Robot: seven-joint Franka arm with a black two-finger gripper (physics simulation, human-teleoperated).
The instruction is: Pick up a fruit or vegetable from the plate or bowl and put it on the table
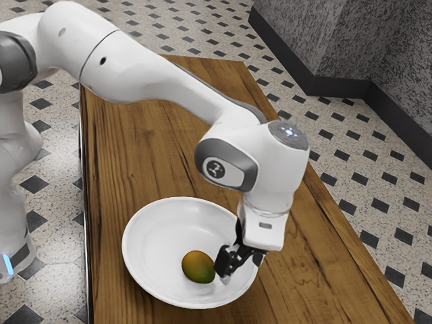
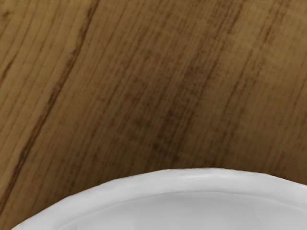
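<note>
Currently, the fruit point(image 1: 198, 267) is located inside the white bowl point(image 1: 128, 236), on the inner surface, off-centre toward the exterior view's lower right. The fruit is oval, with an orange-brown upper portion that changes to green toward its lower end. The bowl is round and wide, and it sits upright on the wooden table point(image 1: 135, 148), near the table edge at the exterior view's left.

The black tool point(image 1: 233, 262) is positioned at the side of the bowl toward the exterior view's right, just beside the fruit and in front of part of the rim. Whether the tool is released or clenched cannot be told from the exterior view. Contact between the tool and the fruit likewise cannot be confirmed.

The white arm point(image 1: 152, 74) enters from the exterior view's upper left, extends across the table and bends downward at the wrist. The tool is tilted, with its lower end directed toward the fruit side of the bowl. Blue light is visible low on the arm.

In the wrist view, a curved section of the bowl rim lies next to bare table surface. The wood grain runs diagonally, with one narrow dark streak.

Surrounding the table is a pale speckled floor point(image 1: 50, 152) with dark inset tiles. A grey mottled wall point(image 1: 297, 40) with a dark baseboard point(image 1: 337, 88) stands beyond.
</note>
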